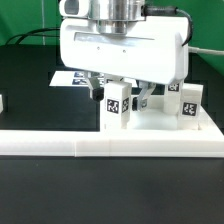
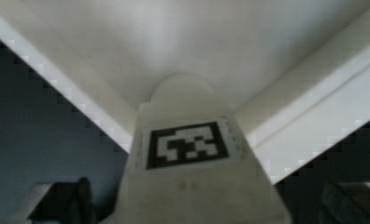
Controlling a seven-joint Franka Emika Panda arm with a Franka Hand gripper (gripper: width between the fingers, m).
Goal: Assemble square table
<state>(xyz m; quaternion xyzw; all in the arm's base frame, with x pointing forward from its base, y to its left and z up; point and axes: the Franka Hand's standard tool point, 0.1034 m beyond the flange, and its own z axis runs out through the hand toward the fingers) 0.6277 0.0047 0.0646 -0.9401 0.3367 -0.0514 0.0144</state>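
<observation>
The square table's white slab (image 1: 160, 127) lies flat behind a low white wall. A short white tagged leg (image 1: 114, 108) stands upright on the slab's corner towards the exterior view's left. My gripper (image 1: 115, 98) hangs straight over that leg with a finger on each side. In the wrist view the leg (image 2: 185, 150) fills the middle, tag facing the camera, and the slab (image 2: 324, 90) spreads behind it. A narrow dark gap shows between the leg and each dark finger (image 2: 61, 203), so the gripper (image 2: 200, 208) looks open. A second leg (image 1: 188, 104) stands at the slab's right corner.
The long low white wall (image 1: 110, 147) runs across in front of the slab. The marker board (image 1: 72, 78) lies behind on the left. A small white part (image 1: 3, 102) sits at the left edge. Another tagged leg (image 1: 150, 98) shows partly behind my gripper.
</observation>
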